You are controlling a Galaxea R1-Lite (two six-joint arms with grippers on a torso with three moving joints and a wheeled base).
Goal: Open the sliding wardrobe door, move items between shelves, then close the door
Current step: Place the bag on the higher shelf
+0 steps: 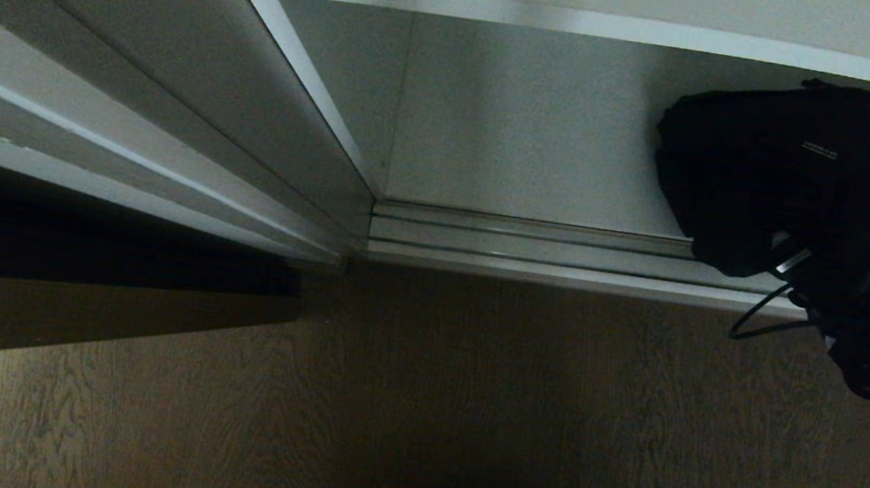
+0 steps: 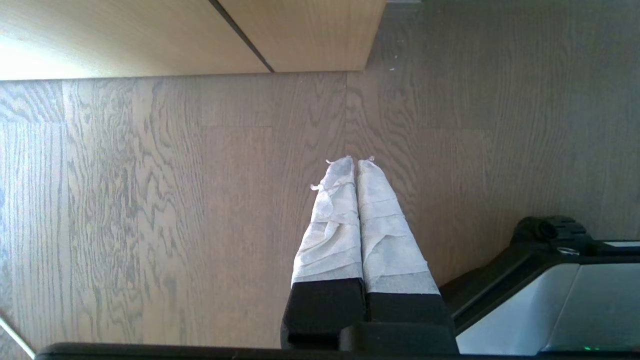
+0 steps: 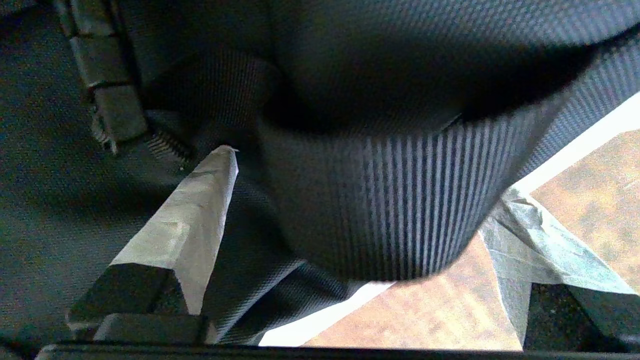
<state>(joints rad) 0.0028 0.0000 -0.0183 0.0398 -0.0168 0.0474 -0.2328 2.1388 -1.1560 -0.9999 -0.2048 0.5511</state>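
The black bag (image 1: 798, 169) lay on the bottom shelf (image 1: 528, 124) of the wardrobe, at the right end of the compartment, with its lower corner hanging out over the silver sliding track (image 1: 531, 250) at the front edge. A small line of white lettering showed on its upper face. Above it ran the white front edge of the next shelf.

The right gripper (image 3: 357, 200) was at the bag's overhanging front corner, at the right edge of the head view, where its dark body and a looping cable merged with the black fabric. In the right wrist view its two taped fingers (image 3: 192, 215) stood wide apart, one on either side of a rounded bulge of the bag's ribbed fabric (image 3: 390, 200). One finger lay against the fabric; whether the other touched it I could not tell. Brown wood floor (image 1: 466, 409) showed beneath the bulge.

The left gripper (image 2: 357, 162) hung parked above the floor beside the robot's base, its wrapped fingers pressed together with nothing between them.
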